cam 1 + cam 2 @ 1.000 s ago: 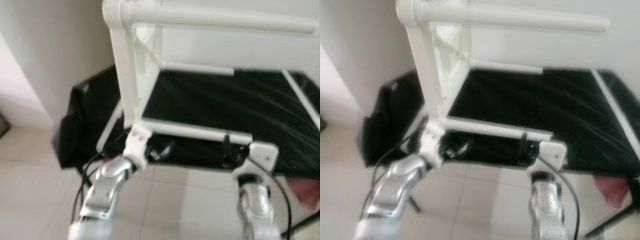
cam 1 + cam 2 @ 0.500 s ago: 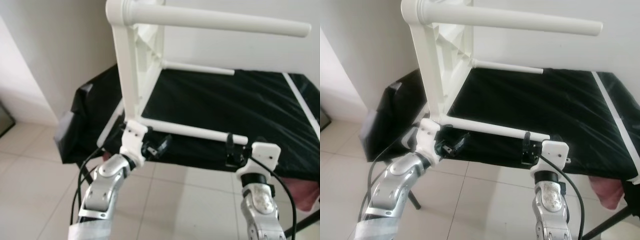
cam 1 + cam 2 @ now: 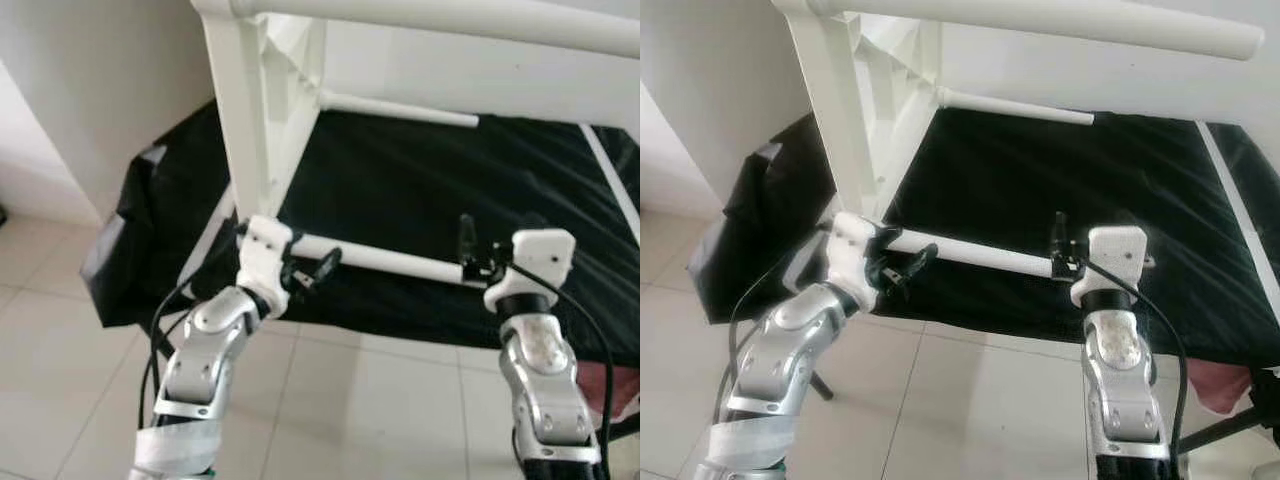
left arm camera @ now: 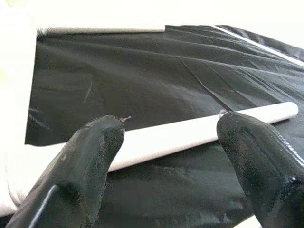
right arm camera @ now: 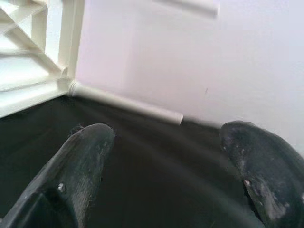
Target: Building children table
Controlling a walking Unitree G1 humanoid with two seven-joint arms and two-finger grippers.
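White table frame (image 3: 262, 120) stands on its side on a black-covered surface (image 3: 480, 200). Its lower leg (image 4: 190, 133) lies beyond the left gripper (image 4: 175, 156)'s spread fingers (image 4: 90, 156), ungrasped. The right gripper (image 5: 166, 166), open and empty, sits at the leg's free end.

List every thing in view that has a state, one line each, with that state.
White table frame: on its side on the black sheet, legs pointing sideways, tabletop panel upright.
Near lower leg: horizontal, free end by the right gripper.
Black sheet: spread out, wrinkled.
Left gripper: open, fingers in front of the near lower leg.
Right gripper: open, holding nothing, at the leg's free end.
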